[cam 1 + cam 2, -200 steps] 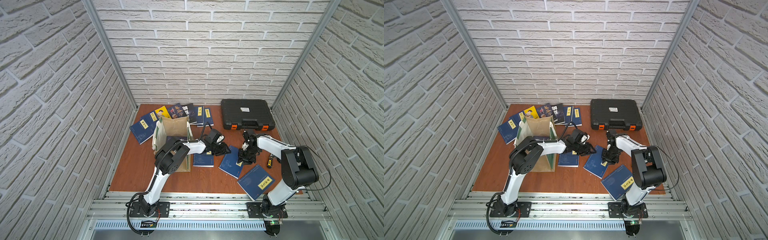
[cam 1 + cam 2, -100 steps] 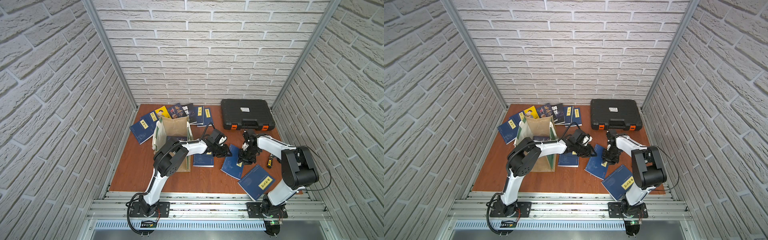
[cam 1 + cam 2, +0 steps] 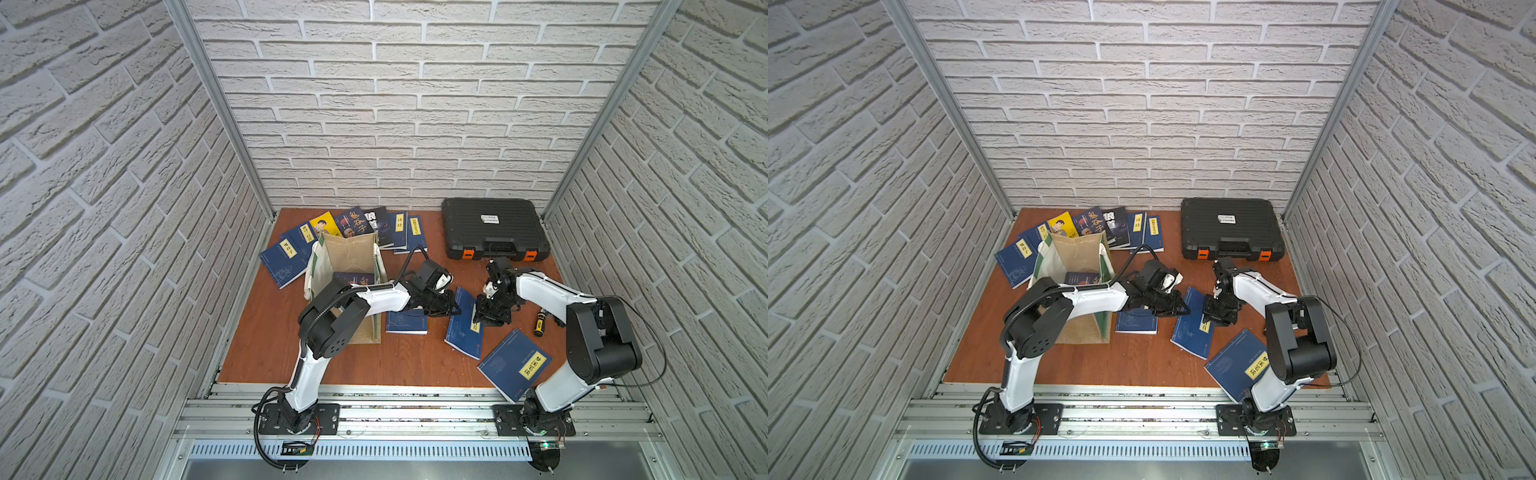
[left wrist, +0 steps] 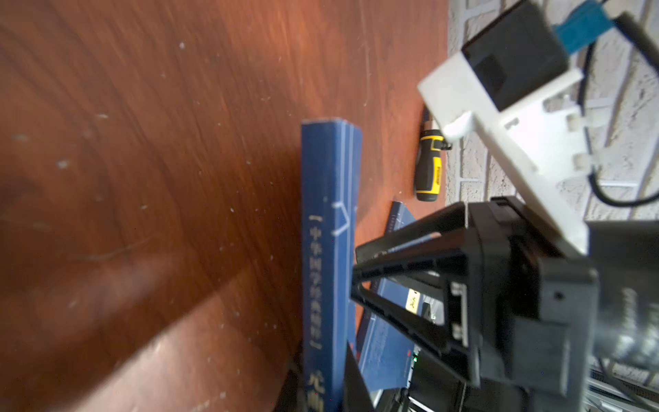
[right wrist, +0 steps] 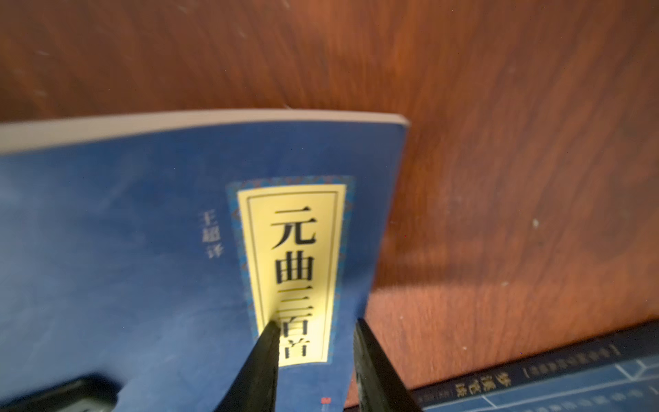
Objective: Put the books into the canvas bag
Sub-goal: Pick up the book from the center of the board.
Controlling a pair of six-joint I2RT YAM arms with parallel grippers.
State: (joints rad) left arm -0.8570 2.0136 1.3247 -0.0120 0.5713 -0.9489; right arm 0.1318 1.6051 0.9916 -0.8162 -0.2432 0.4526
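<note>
The canvas bag (image 3: 353,251) stands open on the left part of the table (image 3: 266,340). I can see one dark book (image 3: 353,279) down inside it.

The two arms meet in the middle, at a blue book (image 3: 462,332) with a yellow label. It lies to the right of the bag, apart from it, and it looks tipped, not flat. The left gripper (image 3: 453,311) has the spine side of the book, and its jaws look pinched tight on it. The right gripper (image 5: 315,323) is at the other side, by the label. Its jaws stand a little apart. One of its fingers (image 5: 265,356) rests on the label, and the other sits just off the book's edge.

A second book (image 3: 406,323) lies flat, just beside the bag. A third book (image 3: 515,365) lies at the front, near the right arm's base. A row of books (image 3: 374,226) lies behind the bag, by the back wall. The black case (image 3: 494,228) sits in the back right corner. A small screwdriver (image 3: 539,324) lies near the right arm.
</note>
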